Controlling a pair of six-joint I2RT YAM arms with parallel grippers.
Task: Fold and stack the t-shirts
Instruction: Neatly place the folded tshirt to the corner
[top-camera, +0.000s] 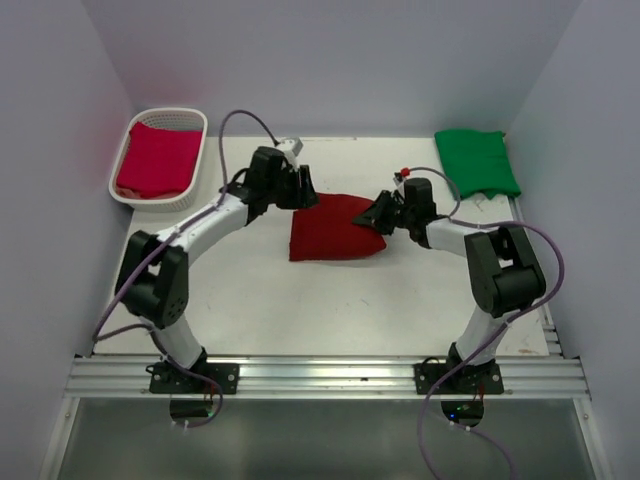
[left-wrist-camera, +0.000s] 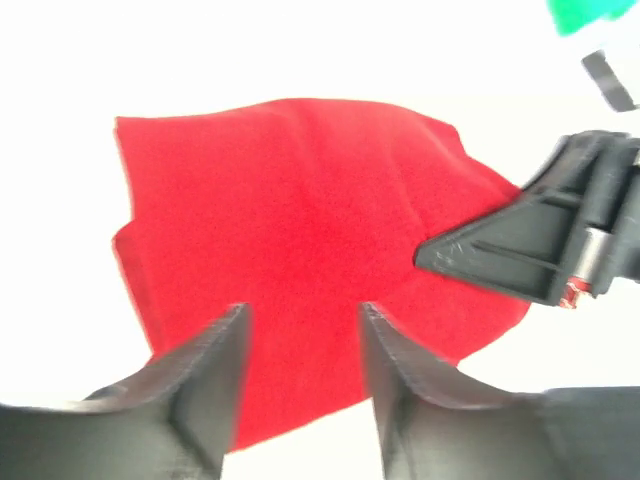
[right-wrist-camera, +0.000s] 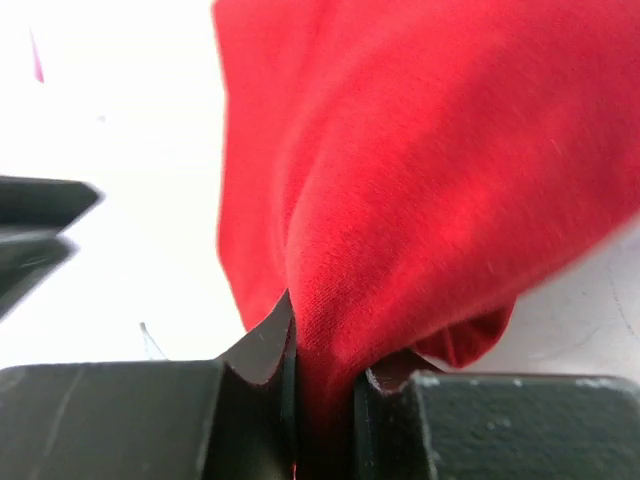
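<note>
Three soft cloth short-sleeved tees, each of one solid colour, are seen in the top view. A dark maroon red t-shirt (top-camera: 335, 228), folded into a rough square, is laid at the middle of the white surface (top-camera: 400, 310), between the two arms. The middle of its right edge is gripped by the right claw (top-camera: 378, 213). In the right wrist view the red cloth is drawn up into a ridge and clamped tight between the two black fingers (right-wrist-camera: 255, 350), while the rest of the cloth falls away from them onto the surface.

The left claw (top-camera: 303, 188) is held at the far left corner of the same shirt. Its jaws are parted and nothing is caught between them. In the left wrist view the red cloth is seen through the gap between the spread fingertips. The tips do not touch the cloth. The right claw is also seen in that view, at the right edge of the shirt.

A bright green t-shirt (top-camera: 477, 162), folded flat, is laid at the far right corner of the surface, well apart from the maroon one. A pinkish crimson t-shirt (top-camera: 158, 160) is held folded inside a white plastic lattice basket (top-camera: 152, 203), which is set at the far left corner, against the left wall.
</note>
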